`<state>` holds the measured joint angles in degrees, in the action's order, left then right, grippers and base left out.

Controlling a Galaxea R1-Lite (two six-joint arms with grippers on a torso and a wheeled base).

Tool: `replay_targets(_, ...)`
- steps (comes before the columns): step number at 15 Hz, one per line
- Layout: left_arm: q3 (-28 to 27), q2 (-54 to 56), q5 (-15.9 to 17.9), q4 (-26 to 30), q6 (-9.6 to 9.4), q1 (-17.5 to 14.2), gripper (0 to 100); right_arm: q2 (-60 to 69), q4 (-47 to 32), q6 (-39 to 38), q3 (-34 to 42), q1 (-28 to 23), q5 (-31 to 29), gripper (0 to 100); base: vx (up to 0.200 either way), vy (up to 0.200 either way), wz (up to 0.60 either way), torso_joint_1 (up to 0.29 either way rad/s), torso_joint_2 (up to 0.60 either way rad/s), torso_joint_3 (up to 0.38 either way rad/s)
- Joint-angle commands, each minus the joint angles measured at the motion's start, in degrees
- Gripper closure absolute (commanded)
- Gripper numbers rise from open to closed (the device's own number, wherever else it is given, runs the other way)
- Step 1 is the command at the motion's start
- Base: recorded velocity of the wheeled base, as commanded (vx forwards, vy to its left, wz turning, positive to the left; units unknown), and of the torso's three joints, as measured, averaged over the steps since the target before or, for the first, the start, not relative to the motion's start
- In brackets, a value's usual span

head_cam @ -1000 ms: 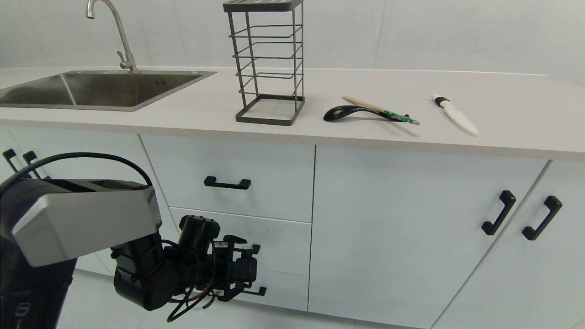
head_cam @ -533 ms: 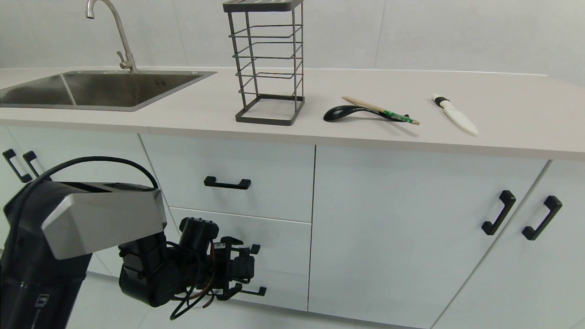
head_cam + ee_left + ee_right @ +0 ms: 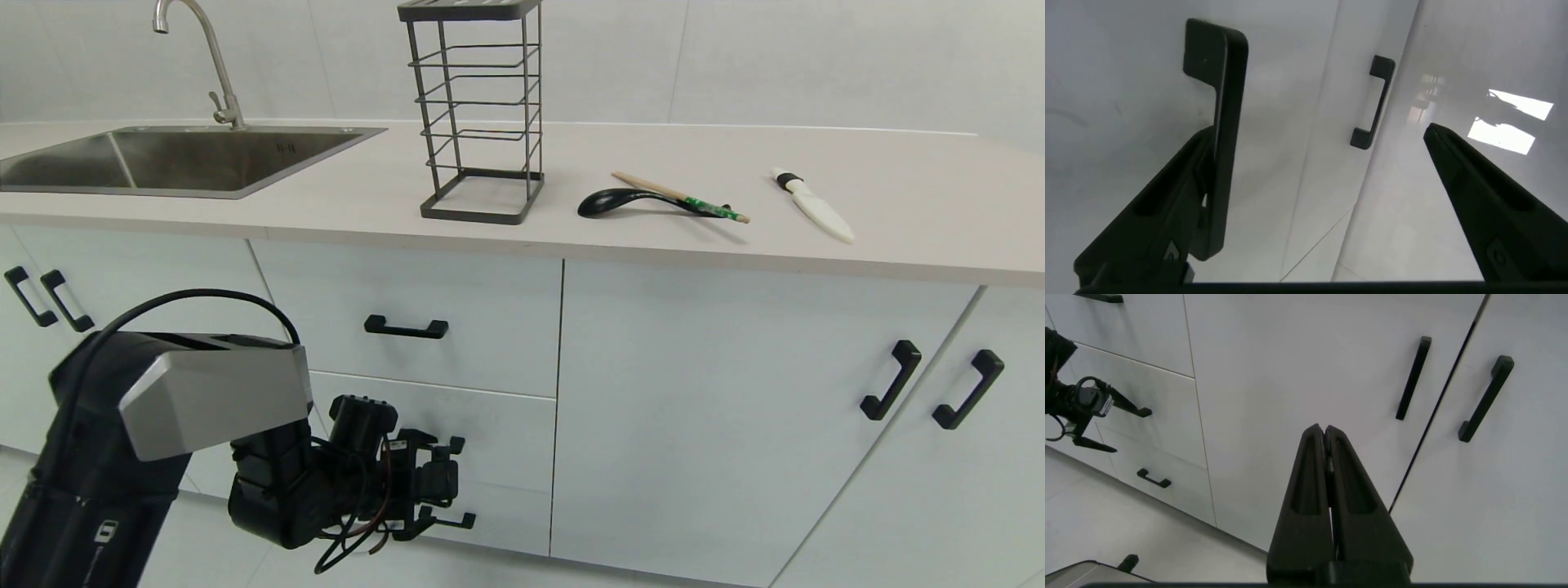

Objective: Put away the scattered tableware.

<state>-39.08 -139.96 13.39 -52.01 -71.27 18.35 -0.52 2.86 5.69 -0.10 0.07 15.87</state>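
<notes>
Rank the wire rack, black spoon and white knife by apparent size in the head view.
1. wire rack, clearly largest.
2. black spoon, clearly longer than the knife.
3. white knife.

A white tiled wall (image 3: 816, 57) stands behind a long pale counter top (image 3: 326, 200). A shiny steel sink (image 3: 204, 155) with a bent steel tap (image 3: 215, 61) sits in it. Below are white cupboard doors (image 3: 694, 408) and white drawers (image 3: 457, 310) with black bar handles (image 3: 406, 328). The smooth floor (image 3: 506, 576) is pale grey.

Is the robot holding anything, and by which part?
Nothing is held. The left tool is open at a drawer handle; the right tool is shut, empty.
</notes>
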Motion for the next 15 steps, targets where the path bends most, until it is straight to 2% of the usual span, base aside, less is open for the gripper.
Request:
replay_targets(1, 0.94, -0.31, 0.06, 0.15, -0.19, 0.11, 0, -0.09, 0.04, 0.11, 0.01, 0.01, 0.04, 100, 0.000, 0.000, 0.00, 0.000, 0.00, 0.000)
replay_targets(8, 7.53, 0.57, -0.11, -2.40, -0.10, 0.02, 0, -0.09, 0.04, 0.02, 0.01, 0.01, 0.04, 100, 0.000, 0.000, 0.00, 0.000, 0.00, 0.000)
replay_targets(11, 8.58, 0.74, -0.11, -5.30, -0.01, 0.11, 0, -0.09, 0.04, 0.02, 0.01, 0.01, 0.04, 100, 0.000, 0.000, 0.00, 0.000, 0.00, 0.000)
replay_targets(15, 12.54, 4.96, 0.15, -6.88, 0.16, -0.59, 0, -0.09, 0.04, 0.02, 0.01, 0.01, 0.04, 100, 0.000, 0.000, 0.00, 0.000, 0.00, 0.000)
